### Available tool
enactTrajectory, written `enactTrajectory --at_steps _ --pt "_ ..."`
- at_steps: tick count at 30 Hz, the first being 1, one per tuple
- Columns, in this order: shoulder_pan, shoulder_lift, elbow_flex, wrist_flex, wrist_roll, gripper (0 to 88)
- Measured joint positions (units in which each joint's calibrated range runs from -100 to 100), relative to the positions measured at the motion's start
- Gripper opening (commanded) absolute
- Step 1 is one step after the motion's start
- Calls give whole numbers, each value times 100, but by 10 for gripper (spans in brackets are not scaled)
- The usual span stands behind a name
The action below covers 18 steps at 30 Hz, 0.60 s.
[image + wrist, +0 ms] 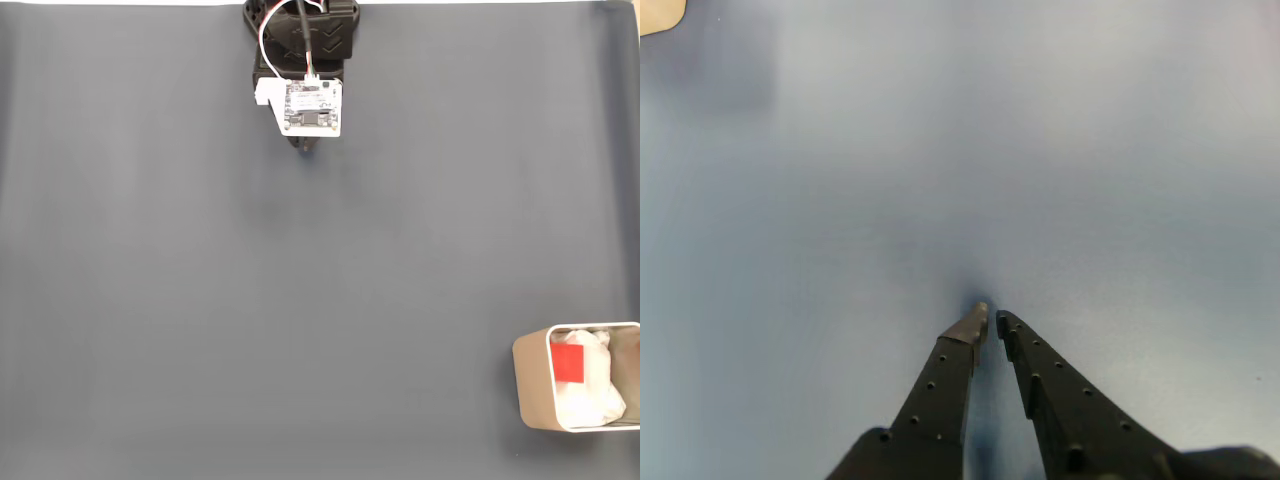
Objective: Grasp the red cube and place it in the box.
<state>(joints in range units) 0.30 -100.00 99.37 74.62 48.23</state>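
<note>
In the fixed view my arm (303, 45) sits at the top edge, a little left of centre, folded back with a white circuit board (312, 107) facing up on the wrist and white and red wires (283, 30) looping above it. Below it my claw (307, 143) shows as a dark tip poking out over the grey tabletop (250, 300). In the wrist view my claw (992, 320) reaches up from the bottom edge, its two black fingers (940, 390) drawn almost together so that the tips nearly meet with a thin sliver of grey between them, and nothing is pinched there; the tips hang just above the mat, with a soft shadow under them. Moving right across the fixed view, the mat runs bare to the lower right corner, where the box (530, 385) stands, partly cut by the frame's right edge. The red cube (568, 363) lies inside it, resting on the crumpled white padding (595, 395) near the box's left wall, well apart from my claw.
</note>
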Motion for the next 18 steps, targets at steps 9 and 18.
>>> enactTrajectory --at_steps 9,18 --pt "0 0 0 32 88 1" --pt "0 0 0 32 88 1"
